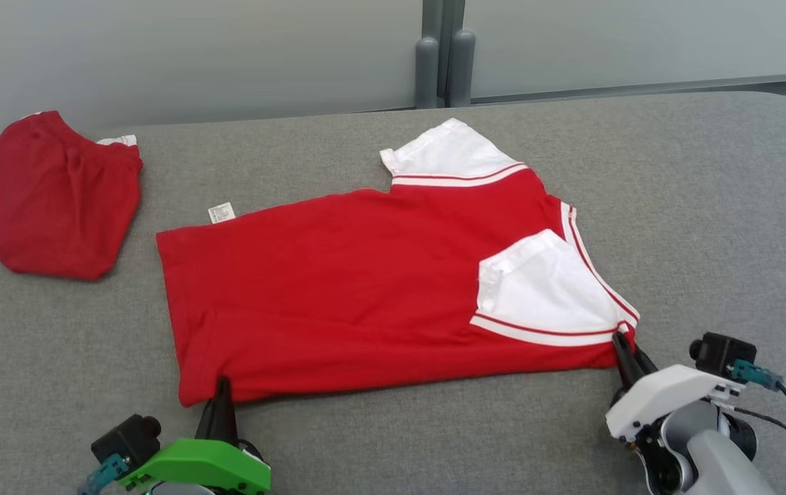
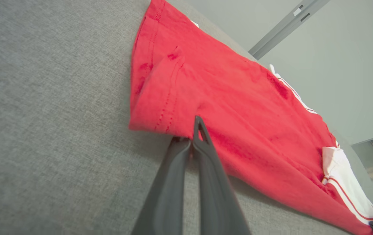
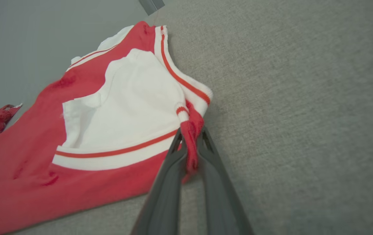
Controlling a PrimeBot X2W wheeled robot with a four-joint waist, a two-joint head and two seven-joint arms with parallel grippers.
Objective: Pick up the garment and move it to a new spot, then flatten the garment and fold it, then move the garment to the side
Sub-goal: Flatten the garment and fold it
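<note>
The garment (image 1: 337,289) is a red T-shirt with white sleeves, spread mostly flat across the grey padded table (image 1: 709,206), hem to the left and shoulders to the right. My left gripper (image 1: 222,386) is shut on the garment's near hem corner. In the left wrist view, one finger lies over the red cloth (image 2: 238,107) and the other under its edge, at the left gripper (image 2: 194,125). My right gripper (image 1: 619,342) is shut on the near shoulder corner. In the right wrist view, a bunch of red fabric (image 3: 124,107) is pinched in the right gripper (image 3: 191,143).
A second red piece of clothing, a pair of shorts (image 1: 56,199), lies crumpled at the table's far left corner. A pale wall with a grey post (image 1: 444,62) runs behind the table. Bare grey surface lies to the right of the T-shirt and along the near edge.
</note>
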